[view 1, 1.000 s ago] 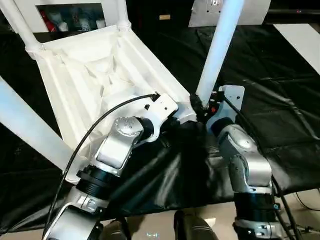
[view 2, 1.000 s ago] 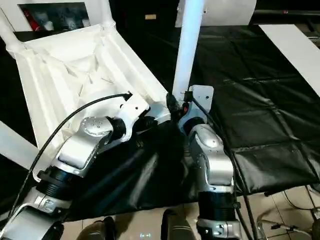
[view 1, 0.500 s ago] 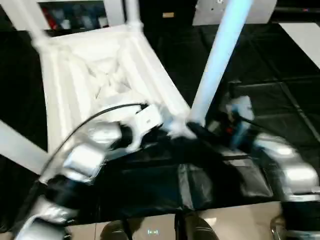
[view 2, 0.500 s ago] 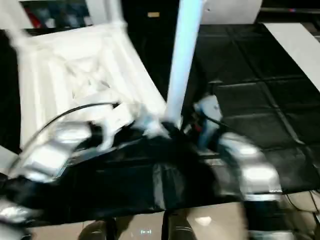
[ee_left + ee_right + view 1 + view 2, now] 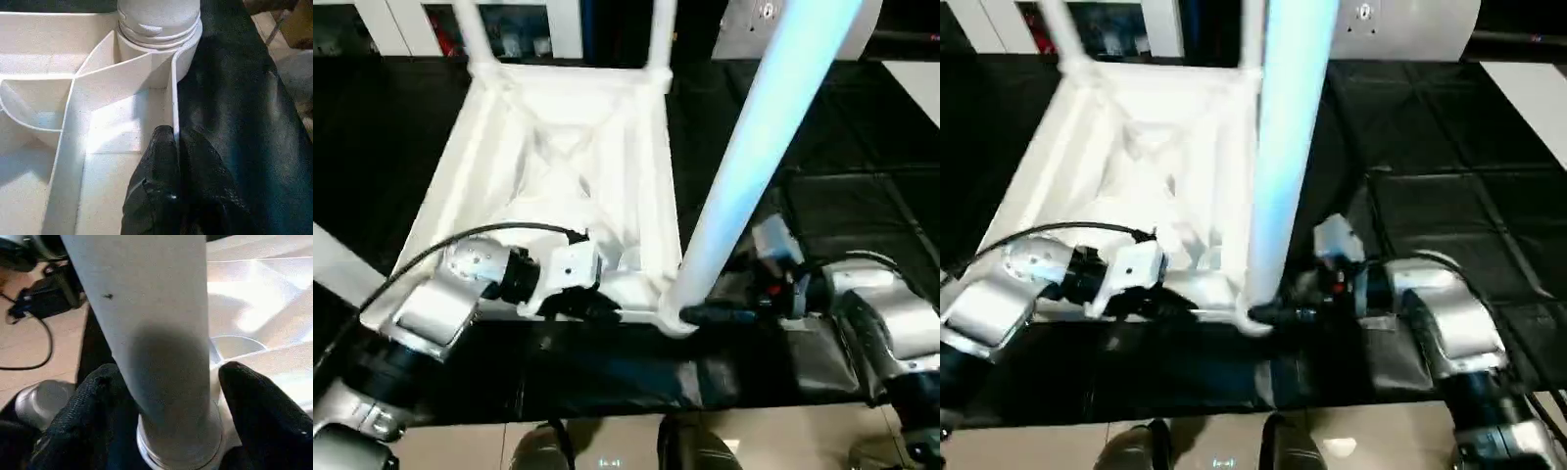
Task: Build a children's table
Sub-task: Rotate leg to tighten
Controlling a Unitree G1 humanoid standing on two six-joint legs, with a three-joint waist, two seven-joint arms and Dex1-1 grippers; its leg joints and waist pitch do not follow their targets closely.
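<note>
The upturned tabletop (image 5: 558, 166) lies on black sheeting (image 5: 842, 147), legs standing in its corner sockets. The left gripper (image 5: 177, 142) pinches the near rim shut. The right gripper (image 5: 171, 396) stands open around the near leg (image 5: 754, 157).

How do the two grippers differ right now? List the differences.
The left gripper is pinched shut on the tabletop's rim wall; the right gripper stands wide, its fingers on either side of the near leg. The left grips a thin flat edge; the right brackets a thick round post. Both have black fingers and work at the same near corner.
</note>
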